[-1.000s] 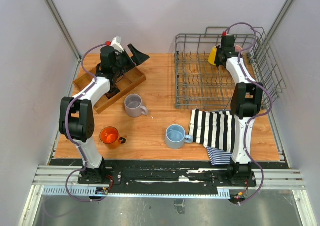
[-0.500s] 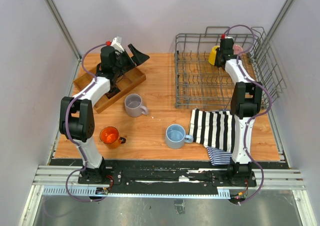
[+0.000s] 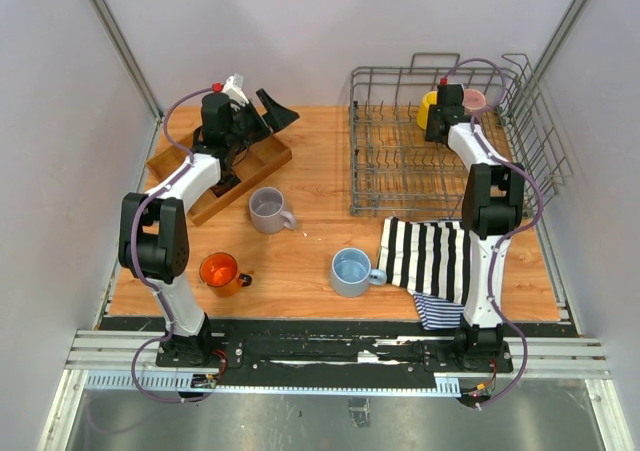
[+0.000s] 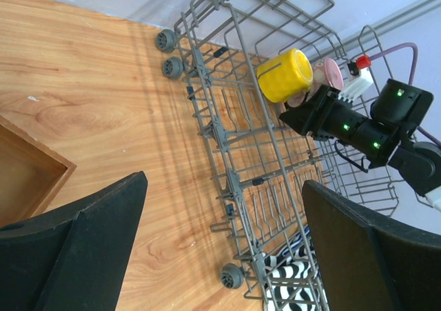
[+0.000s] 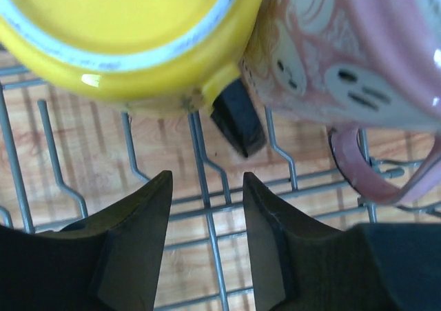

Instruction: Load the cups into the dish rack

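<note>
Right fingers (image 5: 138, 242) are sitting parted, gripping nothing, just below yellow cup (image 5: 117, 35) and pink cup (image 5: 358, 49), both cropped here, in dish rack's (image 3: 352, 141) far corner. Left fingers (image 4: 76, 256) are gaping wide, empty. Grey cup (image 3: 268, 208), blue cup (image 3: 350, 271) and orange cup (image 3: 218, 269) are sitting on table (image 3: 310, 231).

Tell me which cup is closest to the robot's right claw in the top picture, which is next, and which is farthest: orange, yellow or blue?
1. Yellow cup: inside the rack, right beside the right gripper.
2. Blue cup: on the table, near the middle front.
3. Orange cup: far over at the front left.
</note>
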